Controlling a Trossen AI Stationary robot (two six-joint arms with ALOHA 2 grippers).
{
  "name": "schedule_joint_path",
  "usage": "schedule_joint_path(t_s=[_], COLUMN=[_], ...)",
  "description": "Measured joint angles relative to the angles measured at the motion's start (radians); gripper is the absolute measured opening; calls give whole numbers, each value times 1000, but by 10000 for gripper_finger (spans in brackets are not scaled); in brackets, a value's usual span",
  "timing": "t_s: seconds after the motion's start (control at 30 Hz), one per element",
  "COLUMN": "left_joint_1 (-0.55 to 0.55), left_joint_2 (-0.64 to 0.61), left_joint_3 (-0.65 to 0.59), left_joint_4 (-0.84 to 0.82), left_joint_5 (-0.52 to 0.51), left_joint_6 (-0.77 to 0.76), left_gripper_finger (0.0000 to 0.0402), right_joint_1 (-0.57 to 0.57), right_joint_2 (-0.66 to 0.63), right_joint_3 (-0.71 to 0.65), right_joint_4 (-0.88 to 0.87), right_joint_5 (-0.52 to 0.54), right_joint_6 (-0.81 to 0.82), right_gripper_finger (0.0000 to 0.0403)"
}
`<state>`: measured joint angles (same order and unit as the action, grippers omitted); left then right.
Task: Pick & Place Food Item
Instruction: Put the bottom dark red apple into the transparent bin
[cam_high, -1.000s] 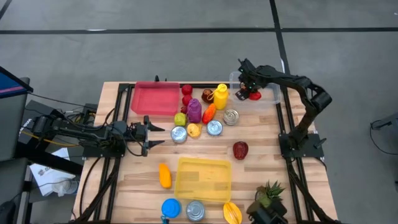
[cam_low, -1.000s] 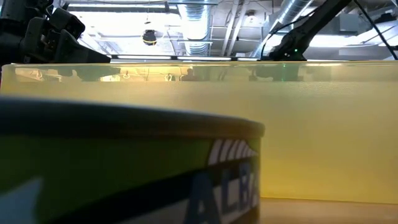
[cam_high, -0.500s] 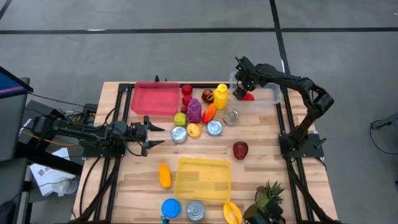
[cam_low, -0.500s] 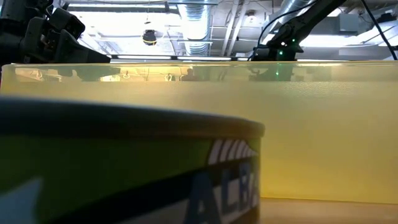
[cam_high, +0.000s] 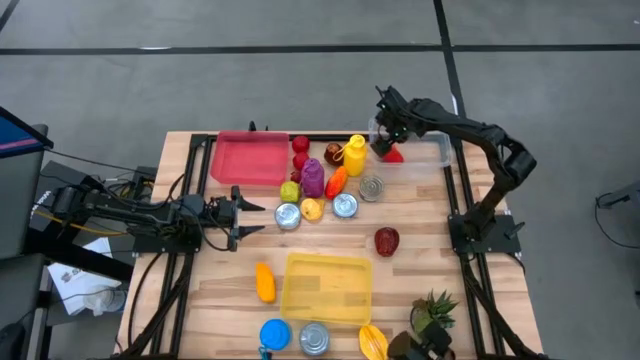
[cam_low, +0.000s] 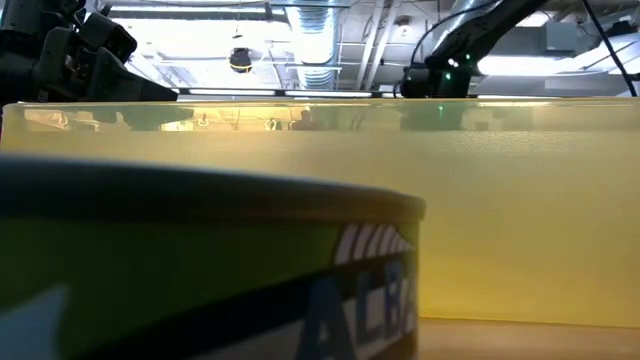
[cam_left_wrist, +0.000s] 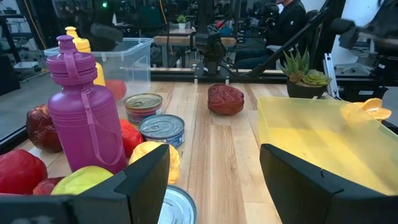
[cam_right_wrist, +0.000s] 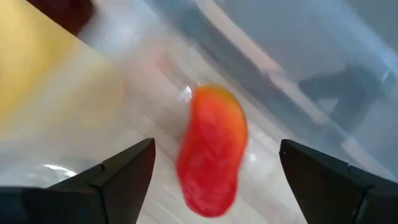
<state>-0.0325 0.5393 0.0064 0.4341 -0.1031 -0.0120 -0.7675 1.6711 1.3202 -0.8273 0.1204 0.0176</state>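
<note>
At the upper right of the high view, the right gripper (cam_high: 385, 122) hangs with fingers apart over a red pepper (cam_right_wrist: 212, 151) in the clear bin (cam_high: 440, 152), while the left gripper (cam_high: 251, 218) waits, fingers apart, at left.

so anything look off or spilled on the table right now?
Nothing spilled or damaged. A red food item lies in the clear bin below the open right gripper. The left gripper waits open mid-table.
</note>
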Motion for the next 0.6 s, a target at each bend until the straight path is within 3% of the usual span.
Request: schedule_joint_path(t_s=[0.3, 0.5, 0.6], left_joint_1=[0, 0, 0], left_joint_2=[0, 0, 0], left_joint_3=[0, 0, 0], left_joint_4=[0, 0, 0], left_joint_5=[1, 1, 1], left_joint_6=[4, 6, 6], left_gripper_finger=[245, 245, 245], right_joint_1=[145, 274, 346], right_joint_2=[-183, -322, -373], right_joint_3=[17, 11, -53], right_joint_4=[267, 530, 717], right_joint_5=[10, 8, -20], right_joint_6=[-72, -131, -165], right_gripper_finger=[328, 324, 324])
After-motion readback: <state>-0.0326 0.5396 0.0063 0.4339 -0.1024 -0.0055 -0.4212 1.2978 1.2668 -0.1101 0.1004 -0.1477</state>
